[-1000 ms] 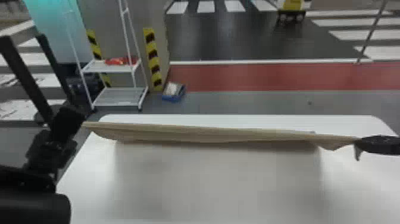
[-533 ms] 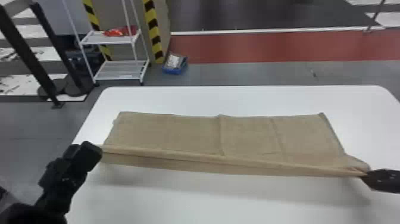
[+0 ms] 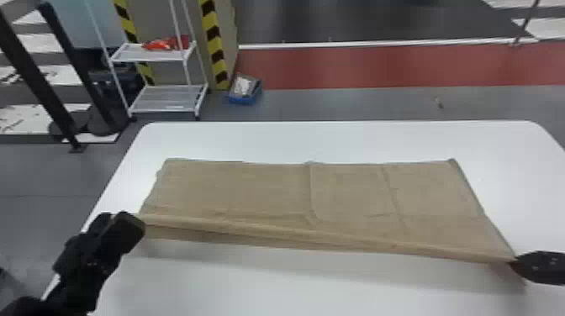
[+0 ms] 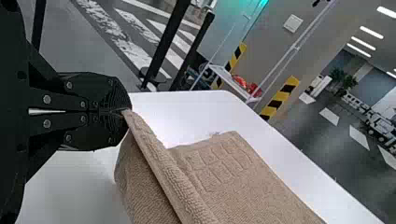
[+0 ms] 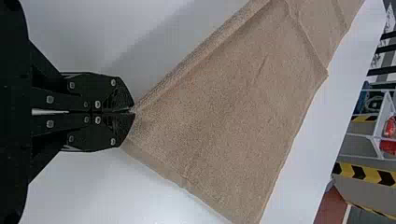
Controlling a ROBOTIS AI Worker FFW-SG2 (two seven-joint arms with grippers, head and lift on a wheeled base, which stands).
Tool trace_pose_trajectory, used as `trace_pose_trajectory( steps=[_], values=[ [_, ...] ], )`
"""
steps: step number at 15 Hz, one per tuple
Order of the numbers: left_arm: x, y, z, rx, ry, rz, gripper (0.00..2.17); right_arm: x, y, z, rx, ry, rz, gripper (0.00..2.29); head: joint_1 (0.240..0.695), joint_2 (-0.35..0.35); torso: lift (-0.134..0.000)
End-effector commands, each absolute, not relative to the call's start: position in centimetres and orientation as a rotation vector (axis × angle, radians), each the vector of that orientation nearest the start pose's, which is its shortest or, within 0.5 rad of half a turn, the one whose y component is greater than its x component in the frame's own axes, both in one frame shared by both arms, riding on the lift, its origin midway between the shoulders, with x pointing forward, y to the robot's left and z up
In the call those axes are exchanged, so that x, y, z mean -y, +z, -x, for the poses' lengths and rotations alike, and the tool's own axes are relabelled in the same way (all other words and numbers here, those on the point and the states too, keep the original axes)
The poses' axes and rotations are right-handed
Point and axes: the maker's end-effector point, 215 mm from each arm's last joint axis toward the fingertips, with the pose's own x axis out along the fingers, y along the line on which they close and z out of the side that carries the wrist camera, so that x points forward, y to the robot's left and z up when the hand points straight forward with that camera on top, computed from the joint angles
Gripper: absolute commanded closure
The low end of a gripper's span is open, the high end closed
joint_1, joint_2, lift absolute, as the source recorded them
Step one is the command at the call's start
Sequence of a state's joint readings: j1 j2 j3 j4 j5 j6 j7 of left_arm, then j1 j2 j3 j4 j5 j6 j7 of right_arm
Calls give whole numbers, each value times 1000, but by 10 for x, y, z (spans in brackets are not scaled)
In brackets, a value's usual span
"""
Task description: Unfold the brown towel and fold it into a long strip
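Two ends of towel point(image 3: 269, 189) being gripped by left hand point(image 4: 127, 110), right hand point(image 5: 134, 112); unfolding looking mostly done; strip-folding remaining

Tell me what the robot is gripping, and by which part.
The brown towel: the left gripper's jaws pinch one end of its near edge, the right gripper's jaws the other end.

black left arm point(image 3: 86, 260), blocky segments; flat black fingers point(image 5: 93, 133), tapered ends, round silvery screws point(image 5: 50, 99).
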State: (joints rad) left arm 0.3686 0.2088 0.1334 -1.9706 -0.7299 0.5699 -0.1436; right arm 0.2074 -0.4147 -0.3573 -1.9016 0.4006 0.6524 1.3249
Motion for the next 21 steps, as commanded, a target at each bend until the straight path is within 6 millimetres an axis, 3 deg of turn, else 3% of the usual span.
trace_pose_trajectory(
  steps=[1, 3, 4, 6, 9, 11, 12, 13, 14, 17, 21],
  values=[
    [-442, -421, -441, -565, 202, -895, 2030, 389, -430, -401, -845, 674, 347, 1713, 695, 76, -123],
    [-440, -420, -441, -560, 208, -895, 1922, 388, -432, -400, -858, 667, 349, 967, 695, 72, -123],
    [-440, -420, -441, -559, 209, -894, 1922, 389, -436, -396, -885, 660, 367, 829, 695, 72, -123],
    [-443, -419, -438, -557, 224, -903, 1760, 390, -442, -392, -921, 653, 423, 829, 695, 72, -123],
    [-446, -422, -433, -562, 235, -913, 1744, 390, -444, -389, -942, 653, 466, 829, 695, 72, -123],
    [-447, -425, -426, -560, 247, -924, 1096, 380, -436, -391, -922, 668, 484, 829, 695, 76, -123],
    [-440, -423, -428, -535, 228, -931, 572, 374, -432, -390, -913, 677, 491, 795, 695, 81, -123],
    [-439, -424, -425, -534, 220, -935, 262, 370, -426, -390, -902, 681, 500, 653, 695, 91, -123],
    [-441, -425, -422, -537, 220, -940, 103, 367, -420, -388, -894, 685, 510, 576, 695, 93, -123],
    [-445, -422, -419, -536, 216, -977, 80, 358, -413, -377, -895, 708, 537, 535, 695, 103, -123],
    [-451, -418, -419, -530, 208, -1021, 93, 352, -425, -370, -936, 717, 582, 515, 695, 130, -123]
  ],
)
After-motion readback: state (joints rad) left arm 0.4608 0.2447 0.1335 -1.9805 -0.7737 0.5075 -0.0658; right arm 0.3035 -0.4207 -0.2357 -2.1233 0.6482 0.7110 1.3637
